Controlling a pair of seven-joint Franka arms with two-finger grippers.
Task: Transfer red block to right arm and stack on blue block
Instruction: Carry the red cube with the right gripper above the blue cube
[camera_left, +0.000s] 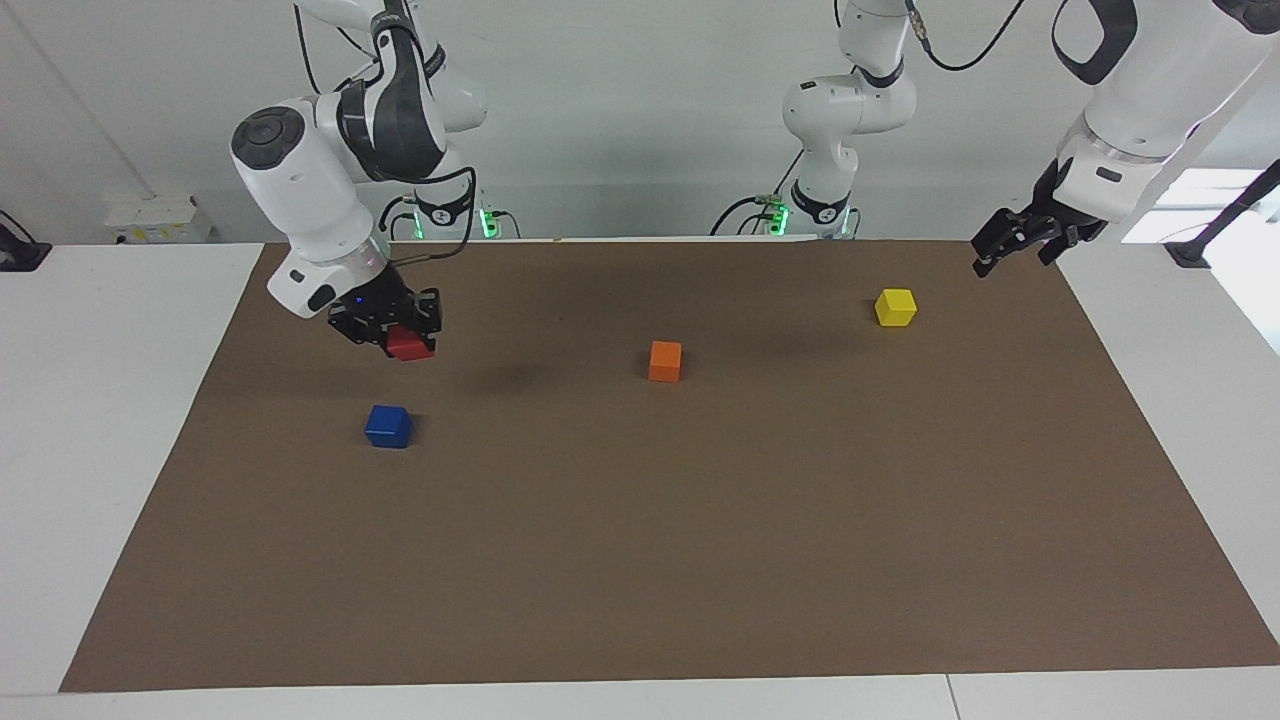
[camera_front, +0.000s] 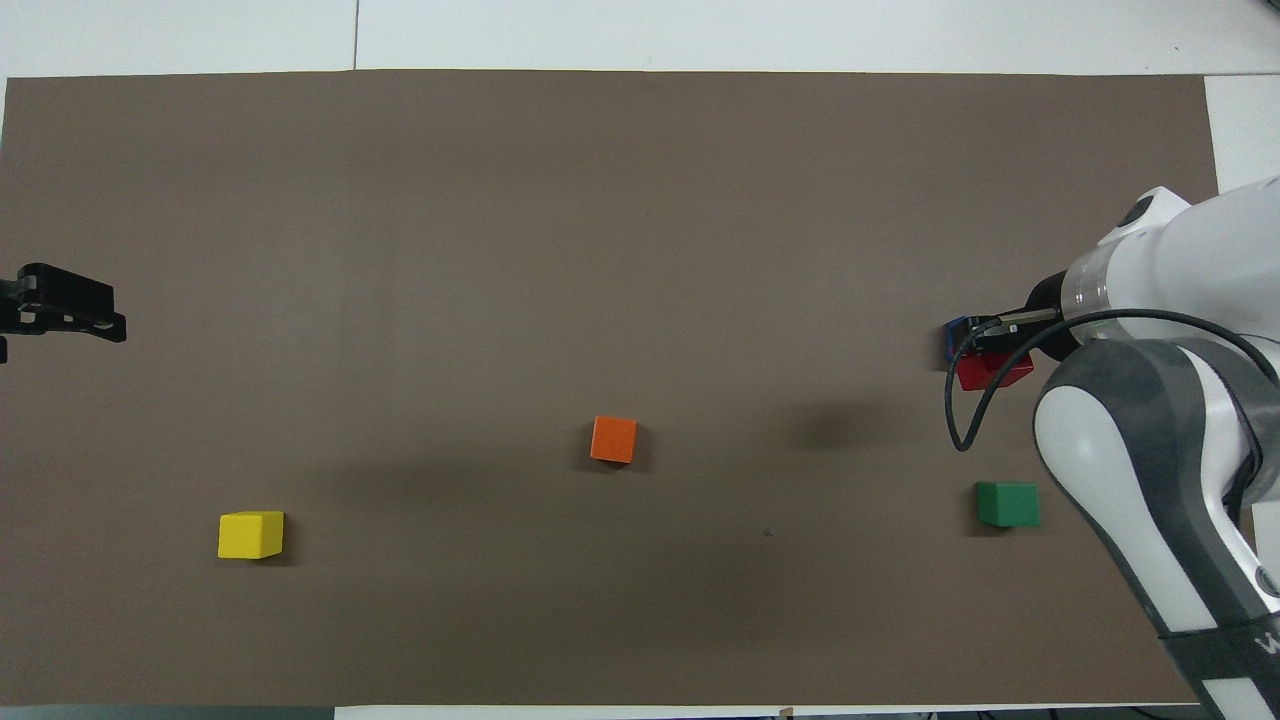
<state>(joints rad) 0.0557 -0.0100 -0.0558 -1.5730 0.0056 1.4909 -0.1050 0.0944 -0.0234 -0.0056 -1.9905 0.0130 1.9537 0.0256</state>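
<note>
My right gripper (camera_left: 397, 335) is shut on the red block (camera_left: 410, 346) and holds it in the air above the brown mat, close to the blue block (camera_left: 388, 426) and not touching it. The blue block sits on the mat toward the right arm's end. In the overhead view the right gripper (camera_front: 992, 345) and the red block (camera_front: 990, 373) cover most of the blue block (camera_front: 953, 336). My left gripper (camera_left: 1020, 248) is open and empty, raised over the mat's edge at the left arm's end, and it also shows in the overhead view (camera_front: 70, 310).
An orange block (camera_left: 665, 361) sits mid-mat. A yellow block (camera_left: 895, 307) sits toward the left arm's end. A green block (camera_front: 1008, 503) sits nearer to the robots than the blue block, hidden by the right arm in the facing view.
</note>
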